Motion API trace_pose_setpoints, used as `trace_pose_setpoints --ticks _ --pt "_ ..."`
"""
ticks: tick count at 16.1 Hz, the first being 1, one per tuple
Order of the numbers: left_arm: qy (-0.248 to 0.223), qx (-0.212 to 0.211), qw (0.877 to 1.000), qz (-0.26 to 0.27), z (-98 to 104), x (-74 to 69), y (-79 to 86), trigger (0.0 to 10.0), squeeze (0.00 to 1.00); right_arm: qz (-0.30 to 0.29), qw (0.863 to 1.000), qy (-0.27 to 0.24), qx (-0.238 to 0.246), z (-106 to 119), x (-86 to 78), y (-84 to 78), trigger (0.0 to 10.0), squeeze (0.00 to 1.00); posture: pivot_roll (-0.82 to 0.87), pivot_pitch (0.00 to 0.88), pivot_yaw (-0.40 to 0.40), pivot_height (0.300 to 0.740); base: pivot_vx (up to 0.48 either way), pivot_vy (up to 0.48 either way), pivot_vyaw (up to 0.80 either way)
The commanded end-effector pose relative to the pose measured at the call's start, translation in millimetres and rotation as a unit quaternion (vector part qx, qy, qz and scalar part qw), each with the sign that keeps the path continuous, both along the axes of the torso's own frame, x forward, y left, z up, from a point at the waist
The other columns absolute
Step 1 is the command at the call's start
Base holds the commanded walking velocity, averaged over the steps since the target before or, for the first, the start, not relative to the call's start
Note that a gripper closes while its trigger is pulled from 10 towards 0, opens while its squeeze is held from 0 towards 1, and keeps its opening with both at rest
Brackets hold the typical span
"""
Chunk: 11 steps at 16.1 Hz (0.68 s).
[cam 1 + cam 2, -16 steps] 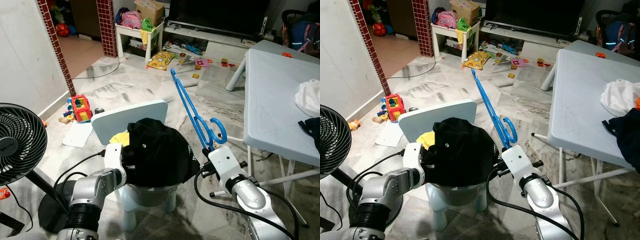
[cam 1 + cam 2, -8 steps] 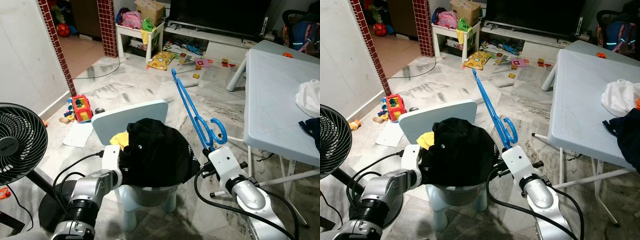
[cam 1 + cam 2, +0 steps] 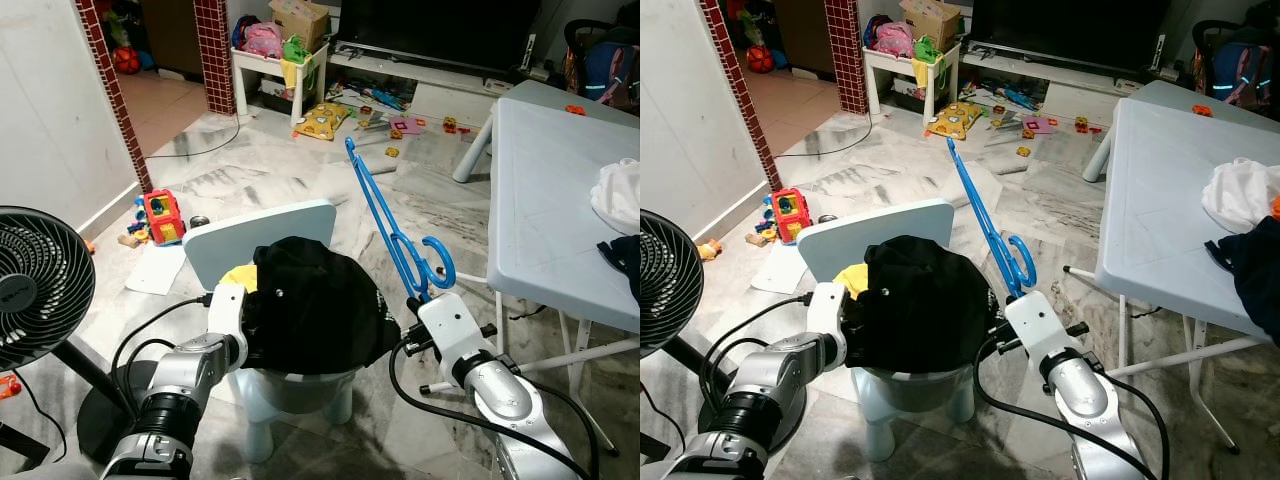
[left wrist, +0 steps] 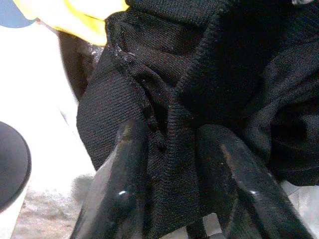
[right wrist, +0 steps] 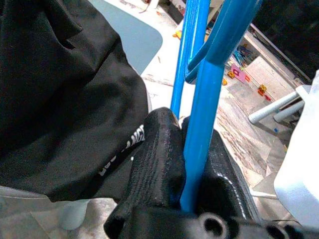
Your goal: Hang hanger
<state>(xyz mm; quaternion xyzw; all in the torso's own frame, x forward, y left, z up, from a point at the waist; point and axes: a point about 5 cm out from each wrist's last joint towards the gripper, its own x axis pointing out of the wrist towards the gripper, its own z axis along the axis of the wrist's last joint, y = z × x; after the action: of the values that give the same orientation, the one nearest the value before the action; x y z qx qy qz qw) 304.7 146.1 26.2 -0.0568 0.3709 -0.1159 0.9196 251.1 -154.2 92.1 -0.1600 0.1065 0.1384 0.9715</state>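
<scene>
scene: black garment point(image 3: 315, 305) heaped on a small pale-blue chair point(image 3: 255, 238), marble floor point(image 3: 250, 170) with toys behind, fan point(image 3: 35, 290) on my left, white table point(image 3: 560, 215) on my right
right gripper point(image 5: 192, 164): my fingers clamped tight on the lower bar of the blue hanger point(image 3: 395, 235), nothing else in the grip
hanger position: up in the air just right of the chair, hook point(image 3: 437, 262) curling near my wrist, long axis tilting up and away from me toward the far floor
left gripper point(image 4: 174, 164): my two fingers point(image 4: 124, 174) pinched on a fold of the black garment at its left edge, partly apart with cloth between them; how firm the pinch is I can't quite tell, view too close
garment position: on the chair seat, bit of yellow cloth point(image 3: 238, 277) peeking out at its back left, white lettering on the right hem by the hanger
key relation: garment sits between my two arms, touching the left fingers, just beside the right; hanger arm points away from the cloth, so its far end has to swing left and down to meet an opening
nearer arm: left already on the garment, right carries the hanger
step, my guess: lifting or opening the garment so the hanger can go in; hanging itself not yet done
risk: thin bar could twist in the right grip as the long end swings
</scene>
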Motion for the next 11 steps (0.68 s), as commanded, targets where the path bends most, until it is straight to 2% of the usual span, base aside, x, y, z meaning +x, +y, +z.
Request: trace_pose_setpoints --ticks 1,7,9,10,11 --pt "-0.007 -0.003 1.000 -0.008 3.0 3.3 -2.6 0.0 0.00 -0.009 1.000 -0.006 -0.002 3.4 -0.2 -5.4 10.0 0.00 0.01 0.001 -0.052 0.740 0.000 0.000 0.00" --pt "-0.006 0.000 1.000 -0.005 0.9 3.1 -0.7 0.0 0.00 -0.009 1.000 -0.006 -0.002 3.7 -0.3 -4.5 10.0 0.00 0.01 0.002 -0.050 0.740 0.000 0.000 0.00" --pt "-0.015 0.019 1.000 -0.008 1.1 4.0 4.7 0.0 0.00 -0.009 1.000 -0.006 -0.001 3.6 -0.6 -4.3 10.0 0.00 0.01 0.001 -0.050 0.740 0.000 0.000 0.00" --pt "-0.042 0.048 0.998 -0.025 5.5 8.8 11.0 0.0 0.00 -0.011 1.000 -0.008 0.001 4.2 -0.2 -5.0 10.0 0.00 0.01 0.001 -0.048 0.740 0.000 0.000 0.00" --pt "-0.049 0.055 0.997 -0.030 6.8 10.1 12.3 0.0 0.00 -0.012 1.000 -0.009 0.002 4.5 -0.1 -5.2 10.0 0.00 0.01 0.001 -0.048 0.740 0.000 0.000 0.00"
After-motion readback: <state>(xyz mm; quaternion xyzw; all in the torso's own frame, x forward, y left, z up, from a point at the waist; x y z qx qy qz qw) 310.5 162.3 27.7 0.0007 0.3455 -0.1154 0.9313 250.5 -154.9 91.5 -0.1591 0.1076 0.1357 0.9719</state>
